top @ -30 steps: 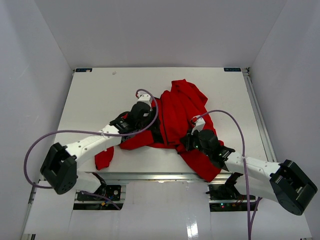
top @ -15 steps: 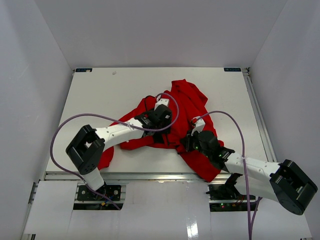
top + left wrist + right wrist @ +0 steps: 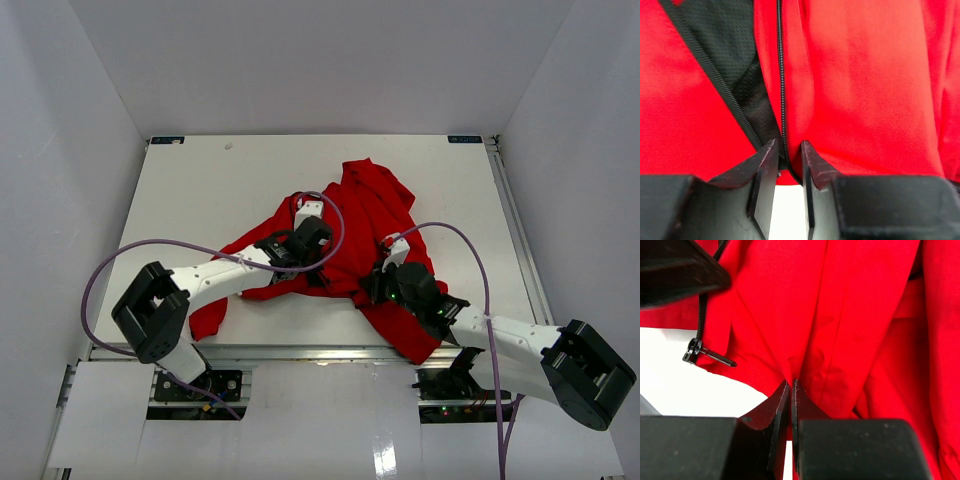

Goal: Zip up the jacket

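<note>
The red jacket lies crumpled mid-table, its front open at the bottom and black mesh lining showing. My left gripper is over the bottom hem. In the left wrist view its jaws stand a narrow gap apart, with the dark zipper running down between the tips. My right gripper is shut on a fold of the jacket's hem. The zipper slider with its pull tab lies free at the hem, left of the right gripper.
A red sleeve ends just short of the table's near edge at the left. Another part of the jacket droops over the near edge under the right arm. Purple cables loop above both arms. White walls enclose the table.
My left arm swung its wrist right across the jacket, then drew back a little left and toward the hem. The jacket's left panel now shows. The right arm has held still.
</note>
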Action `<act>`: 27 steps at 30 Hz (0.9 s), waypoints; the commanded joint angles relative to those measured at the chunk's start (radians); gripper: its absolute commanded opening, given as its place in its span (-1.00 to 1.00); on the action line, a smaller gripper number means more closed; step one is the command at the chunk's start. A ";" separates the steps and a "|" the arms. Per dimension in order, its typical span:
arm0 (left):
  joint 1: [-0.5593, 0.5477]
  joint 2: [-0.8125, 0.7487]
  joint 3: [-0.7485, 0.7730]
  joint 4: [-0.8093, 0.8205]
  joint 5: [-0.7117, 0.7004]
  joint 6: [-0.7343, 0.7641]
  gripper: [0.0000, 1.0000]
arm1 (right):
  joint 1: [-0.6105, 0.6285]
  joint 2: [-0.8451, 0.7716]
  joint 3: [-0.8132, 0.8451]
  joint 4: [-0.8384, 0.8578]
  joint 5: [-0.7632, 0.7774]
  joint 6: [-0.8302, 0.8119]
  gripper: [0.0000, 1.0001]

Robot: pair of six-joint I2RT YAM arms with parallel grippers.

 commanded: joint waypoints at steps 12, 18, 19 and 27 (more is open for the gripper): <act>0.015 -0.197 -0.213 0.408 0.291 0.068 -1.00 | 0.005 -0.014 -0.034 0.084 -0.013 0.004 -0.76; 0.025 -0.240 -0.249 0.432 0.295 0.070 -1.00 | 0.005 -0.023 -0.055 0.114 -0.026 0.008 -0.70; 0.029 -0.245 -0.260 0.441 0.298 0.069 -1.00 | 0.005 -0.021 -0.056 0.117 -0.030 0.009 -0.68; 0.056 -0.345 -0.382 0.607 0.389 0.078 -1.00 | 0.010 -0.083 -0.055 0.105 -0.076 -0.001 0.10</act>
